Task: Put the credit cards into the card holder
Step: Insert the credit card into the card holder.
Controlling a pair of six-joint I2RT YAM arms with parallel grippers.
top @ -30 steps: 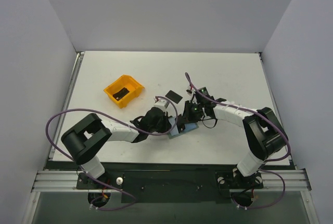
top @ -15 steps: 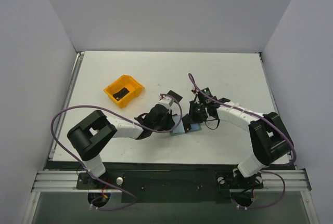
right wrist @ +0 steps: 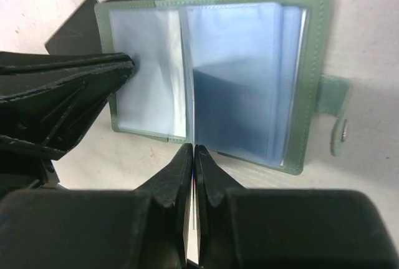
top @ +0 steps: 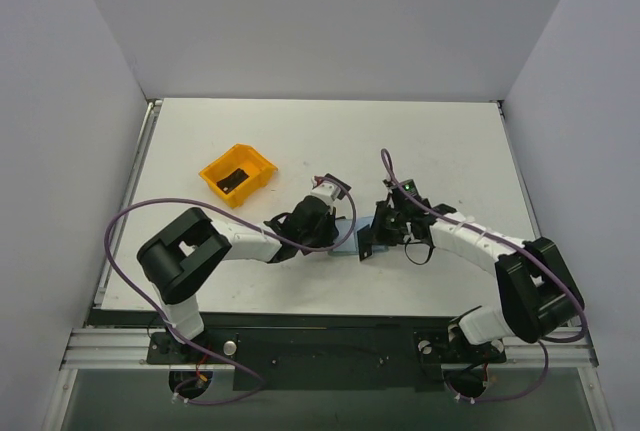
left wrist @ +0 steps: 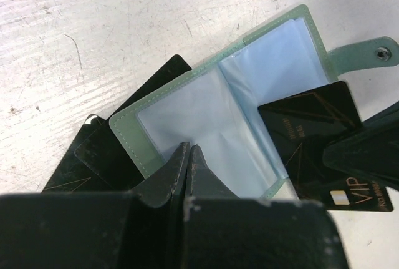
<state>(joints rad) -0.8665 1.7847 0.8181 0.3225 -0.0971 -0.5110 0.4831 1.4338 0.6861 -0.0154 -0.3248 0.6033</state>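
Left gripper (left wrist: 187, 150) pinched together, tips pressing on the open card holder (left wrist: 206, 103); right gripper (right wrist: 193, 151) clamped on a black credit card (left wrist: 310, 133).
I see the holder spread flat on the table (top: 430, 141) between both arms, snap tab (left wrist: 368, 53) out to one side. The held card's corner lies over the clear sleeves (left wrist: 274, 63) of the tab-side leaf (whether it sits inside a pocket, I can't tell). More black cards (left wrist: 103, 156) poke out from under the other leaf; the orange bin (top: 238, 173) stands well apart.
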